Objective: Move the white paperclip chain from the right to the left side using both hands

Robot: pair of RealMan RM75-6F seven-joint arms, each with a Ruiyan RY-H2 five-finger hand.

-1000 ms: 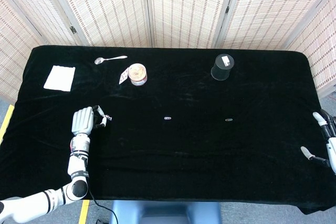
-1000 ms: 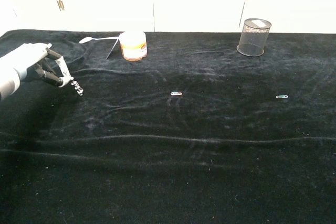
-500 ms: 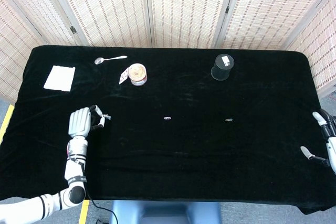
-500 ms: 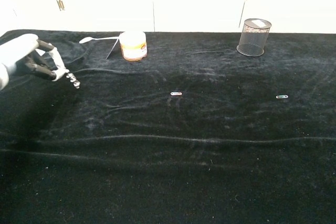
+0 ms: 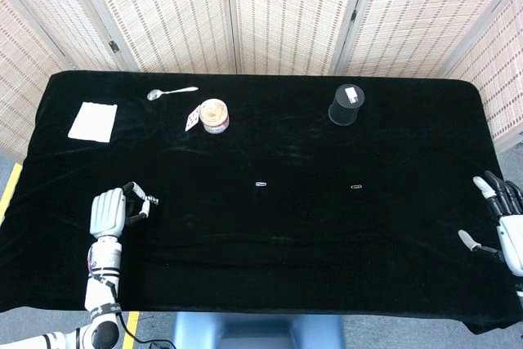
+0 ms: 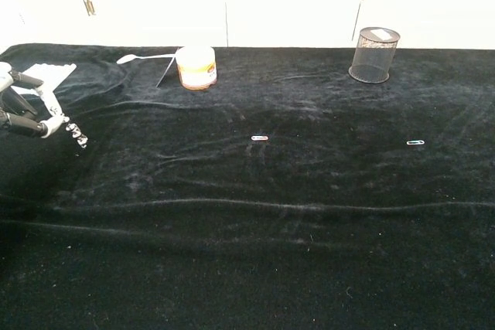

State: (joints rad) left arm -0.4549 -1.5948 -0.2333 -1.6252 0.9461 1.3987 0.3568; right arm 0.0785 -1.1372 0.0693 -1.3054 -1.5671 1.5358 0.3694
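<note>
— Hands first: what are the fingers doing?

— Left hand (image 5: 107, 212) sits near the front-left edge of the black table (image 5: 270, 251). Its fingertips (image 6: 46, 125) are pinched together on the white paperclip chain (image 6: 77, 137), which hangs short from them toward the cloth — whether its lower end touches the cloth, I cannot tell. Right hand (image 5: 504, 226) is at the far right edge, well apart from everything, fingers spread wide and holding nothing.

— So the chain is on the left side?

— Yes, at the left fingertips, in the front-left part of the table.

— What lies beyond the fingers?

— Out toward the middle, well right of the left fingertips, a loose paperclip (image 5: 261, 183) lies flat; a second paperclip (image 5: 356, 186) lies further right, nearer the right hand yet still apart from it. Beyond the left fingers, toward the back, a white paper sheet (image 5: 92, 121) lies flat. Farther back a spoon (image 5: 171, 91) rests near the rear edge, and a small round jar (image 5: 214, 115) stands to its right with a card (image 5: 192, 118) leaning against it. A black mesh pen cup (image 5: 346, 105) stands upside down at the back right — well beyond the right fingers. Woven screen panels (image 5: 278, 14) stand behind the table.
</note>
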